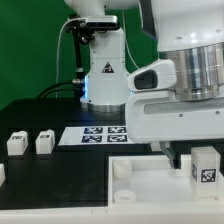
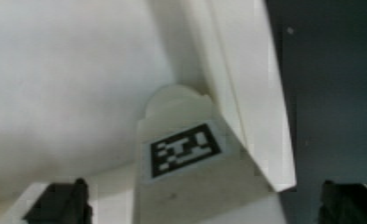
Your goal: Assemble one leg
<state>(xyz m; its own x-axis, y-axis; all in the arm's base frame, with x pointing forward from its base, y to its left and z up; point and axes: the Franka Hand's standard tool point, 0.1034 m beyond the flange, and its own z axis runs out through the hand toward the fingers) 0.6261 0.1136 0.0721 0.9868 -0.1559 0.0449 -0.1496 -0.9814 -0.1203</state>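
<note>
A leg point(image 1: 205, 167), a small white block with a black-and-white tag, stands upright on the far right part of the large white tray-like piece point(image 1: 150, 188). My gripper point(image 1: 203, 157) hangs right over it. In the wrist view the leg point(image 2: 185, 150) sits between my two dark fingertips point(image 2: 55, 200), with a gap on each side, so my gripper point(image 2: 203, 202) is open around it. The tray's raised edge point(image 2: 233, 60) runs beside the leg. Whether the leg sits in a socket is hidden.
Two more legs point(image 1: 17, 143) point(image 1: 44, 143) lie on the black table at the exterior view's left, and a third point(image 1: 2, 175) is at the frame edge. The marker board point(image 1: 100, 134) lies behind the tray, in front of the robot base point(image 1: 103, 75).
</note>
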